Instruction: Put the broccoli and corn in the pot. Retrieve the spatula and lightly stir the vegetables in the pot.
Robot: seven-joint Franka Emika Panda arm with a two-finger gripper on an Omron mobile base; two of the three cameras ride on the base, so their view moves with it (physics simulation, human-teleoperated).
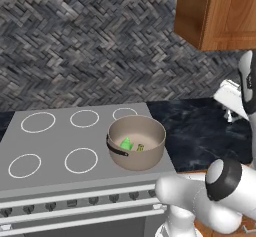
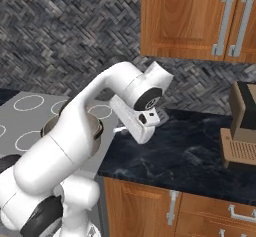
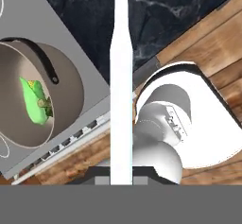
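Gripper (image 3: 121, 178) clamped on the spatula (image 3: 121, 76), its white handle running straight out along the hand. Pot (image 1: 136, 142) sits left of it on the stove (image 1: 50, 146), broccoli (image 1: 126, 143) and corn (image 1: 141, 147) inside; the blade must swing left into it.

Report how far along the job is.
Done: broccoli and corn lie in the pot on the stove. In hand: the gripper is shut on the spatula's white handle, off to the pot's side over the counter edge. Left: stirring the vegetables.

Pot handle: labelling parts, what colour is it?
Dark, nearly black, on the beige pot; clearest in the left base view.
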